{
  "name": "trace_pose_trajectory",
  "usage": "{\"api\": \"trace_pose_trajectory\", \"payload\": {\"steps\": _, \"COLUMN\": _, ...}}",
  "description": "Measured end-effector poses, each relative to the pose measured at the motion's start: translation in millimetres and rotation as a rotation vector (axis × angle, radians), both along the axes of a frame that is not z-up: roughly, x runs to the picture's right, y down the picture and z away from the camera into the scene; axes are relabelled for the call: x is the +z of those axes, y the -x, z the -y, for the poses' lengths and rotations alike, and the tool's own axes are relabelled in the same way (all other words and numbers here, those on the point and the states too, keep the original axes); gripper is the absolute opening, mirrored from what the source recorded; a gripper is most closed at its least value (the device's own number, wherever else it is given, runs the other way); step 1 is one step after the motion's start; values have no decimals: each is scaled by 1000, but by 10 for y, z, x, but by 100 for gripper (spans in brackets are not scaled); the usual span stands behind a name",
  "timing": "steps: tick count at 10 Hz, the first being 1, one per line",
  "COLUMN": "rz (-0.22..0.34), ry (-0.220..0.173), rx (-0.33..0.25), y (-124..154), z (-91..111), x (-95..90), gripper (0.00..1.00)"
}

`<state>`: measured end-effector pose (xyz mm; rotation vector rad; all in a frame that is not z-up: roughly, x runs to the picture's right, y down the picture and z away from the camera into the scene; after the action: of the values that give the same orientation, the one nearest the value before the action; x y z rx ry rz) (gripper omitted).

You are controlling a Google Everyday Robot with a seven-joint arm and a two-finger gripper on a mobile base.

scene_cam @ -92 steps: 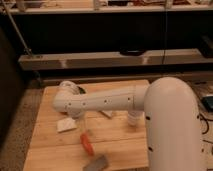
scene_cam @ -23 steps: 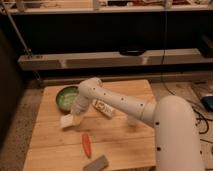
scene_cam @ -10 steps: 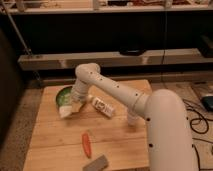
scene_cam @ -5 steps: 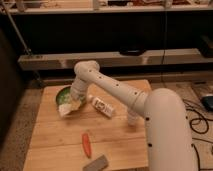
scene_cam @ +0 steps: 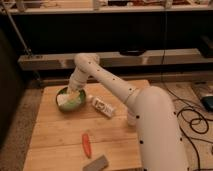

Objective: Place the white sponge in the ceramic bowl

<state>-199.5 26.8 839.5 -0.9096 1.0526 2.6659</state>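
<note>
The green ceramic bowl stands at the back left of the wooden table. My gripper reaches down over the bowl from the white arm. It is shut on the white sponge, a pale pad that sits low over the bowl's left half, just inside the rim. I cannot tell whether the sponge touches the bowl's inside. The gripper and sponge hide much of the bowl's inside.
A white labelled bottle lies just right of the bowl. An orange-red stick-shaped object lies in the middle front. A grey rectangular block lies at the front edge. My arm's large white body covers the table's right side.
The sponge has moved from the bowl's front left edge back and inward, so it now sits over the bowl. The other objects have not moved.
</note>
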Motion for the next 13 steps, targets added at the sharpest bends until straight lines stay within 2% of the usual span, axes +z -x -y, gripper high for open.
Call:
{"api": "trace_pose_trajectory", "payload": {"steps": 2, "rz": -20, "ry": -8, "rx": 32, "y": -69, "z": 131, "x": 96, "gripper": 0}}
{"api": "trace_pose_trajectory", "payload": {"steps": 3, "rz": -34, "ry": -11, "rx": 58, "y": -216, "z": 200, "x": 194, "gripper": 0}}
{"api": "trace_pose_trajectory", "payload": {"steps": 6, "rz": -52, "ry": -24, "rx": 87, "y": -468, "z": 231, "x": 484, "gripper": 2}}
{"api": "trace_pose_trajectory", "payload": {"steps": 7, "rz": -50, "ry": -22, "rx": 80, "y": -447, "z": 228, "x": 522, "gripper": 10}}
{"api": "trace_pose_trajectory", "payload": {"steps": 10, "rz": -57, "ry": -19, "rx": 84, "y": -383, "z": 259, "x": 385, "gripper": 41}}
{"api": "trace_pose_trajectory", "payload": {"steps": 13, "rz": -53, "ry": -21, "rx": 77, "y": -414, "z": 252, "x": 433, "gripper": 72}}
